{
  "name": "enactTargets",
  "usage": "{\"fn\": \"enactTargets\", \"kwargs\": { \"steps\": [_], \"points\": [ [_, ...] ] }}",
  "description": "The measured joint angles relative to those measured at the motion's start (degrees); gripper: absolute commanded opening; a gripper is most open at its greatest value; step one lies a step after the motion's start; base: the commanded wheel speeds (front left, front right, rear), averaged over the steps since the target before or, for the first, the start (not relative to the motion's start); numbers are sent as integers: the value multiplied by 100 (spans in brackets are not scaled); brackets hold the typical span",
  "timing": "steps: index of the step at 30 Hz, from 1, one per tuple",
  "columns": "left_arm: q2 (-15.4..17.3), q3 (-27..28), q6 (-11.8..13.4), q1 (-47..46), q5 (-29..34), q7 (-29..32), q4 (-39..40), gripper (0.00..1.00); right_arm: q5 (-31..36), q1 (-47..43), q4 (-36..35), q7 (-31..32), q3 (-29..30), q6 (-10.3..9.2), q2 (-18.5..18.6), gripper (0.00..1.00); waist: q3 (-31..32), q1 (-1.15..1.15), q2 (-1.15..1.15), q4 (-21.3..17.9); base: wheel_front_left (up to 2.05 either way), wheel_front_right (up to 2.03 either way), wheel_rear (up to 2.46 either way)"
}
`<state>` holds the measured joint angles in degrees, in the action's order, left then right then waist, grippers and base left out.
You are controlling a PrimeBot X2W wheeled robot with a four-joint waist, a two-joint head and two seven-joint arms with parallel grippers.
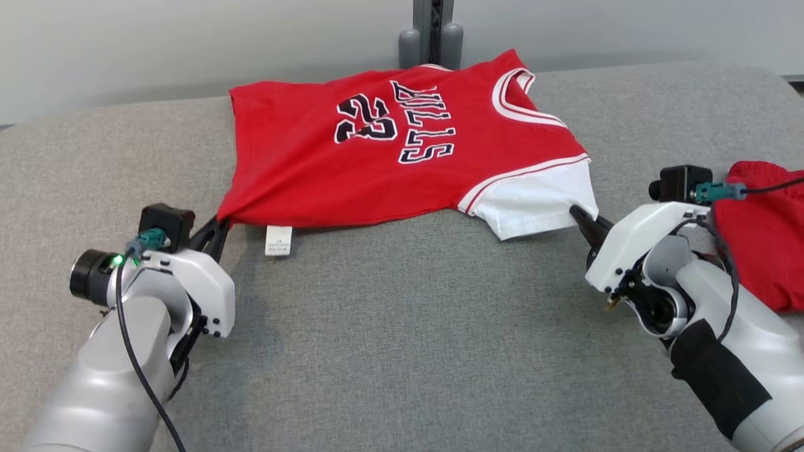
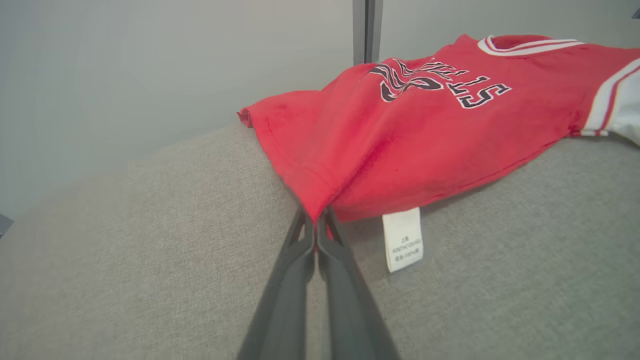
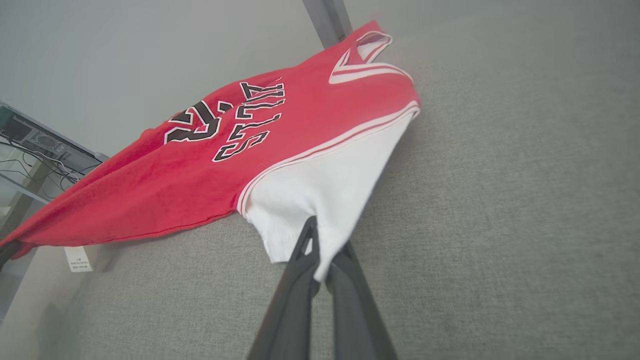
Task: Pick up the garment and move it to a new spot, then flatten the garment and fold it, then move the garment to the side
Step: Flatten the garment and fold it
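The garment (image 1: pixel 377 150) is a red jersey with white sleeves and dark lettering, spread across the far half of the grey padded table (image 1: pixel 402 326), its near edge lifted off the cloth. My left gripper (image 1: pixel 221 221) is shut on the garment's red hem corner (image 2: pixel 317 212) at the near left. My right gripper (image 1: pixel 576 215) is shut on the edge of the white sleeve (image 3: pixel 320 200) at the near right. A white care label (image 1: pixel 278 240) hangs from the hem beside the left fingers (image 2: pixel 300 270).
A second red cloth (image 1: pixel 766 232) lies at the table's right edge, behind my right forearm. A grey post (image 1: pixel 432 31) stands behind the table's far edge. The near half of the table surface lies between my two arms.
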<state>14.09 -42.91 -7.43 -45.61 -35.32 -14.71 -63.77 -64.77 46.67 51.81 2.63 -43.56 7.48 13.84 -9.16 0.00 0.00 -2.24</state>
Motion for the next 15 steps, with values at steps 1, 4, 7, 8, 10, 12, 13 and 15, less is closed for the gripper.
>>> {"fn": "enactTargets", "kwargs": {
  "steps": [1, 4, 7, 8, 10, 12, 13, 15],
  "points": [
    [4, -18, 0, 52, 20, -4, -3, 0, -36, -60, -44, 31, 4, 0, 12, 0, 27, 0, 0, -10, 0, 0, 0],
    [23, -51, 21, 219, 113, -19, 12, 0, -70, -230, -149, 45, -37, 0, 81, 0, 96, 0, 0, -51, 0, 0, 0],
    [68, -34, 92, 384, 227, -21, 218, 0, -162, -410, -276, 57, 2, 0, 152, 0, 159, 0, 0, -77, 0, 0, 0],
    [87, -18, 109, 453, 269, -21, 289, 0, -202, -448, -315, 57, 33, 0, 172, 0, 176, 0, 0, -86, 0, 0, 0],
    [145, 25, 155, 622, 349, -21, 416, 0, -268, -515, -415, 68, 80, 0, 232, 0, 210, 0, 0, -105, 0, 0, 0],
    [183, 70, 205, 765, 423, -21, 550, 0, -305, -593, -506, 92, 119, 0, 294, 0, 244, 0, 0, -119, 0, 0, 0],
    [196, 107, 234, 818, 449, -21, 623, 0, -323, -638, -557, 108, 131, 0, 322, 0, 257, 0, 0, -126, 0, 0, 0],
    [205, 144, 245, 867, 469, -22, 698, 0, -336, -683, -615, 153, 147, 0, 353, 0, 267, 0, 0, -131, 0, 0, 0]
  ]
}}
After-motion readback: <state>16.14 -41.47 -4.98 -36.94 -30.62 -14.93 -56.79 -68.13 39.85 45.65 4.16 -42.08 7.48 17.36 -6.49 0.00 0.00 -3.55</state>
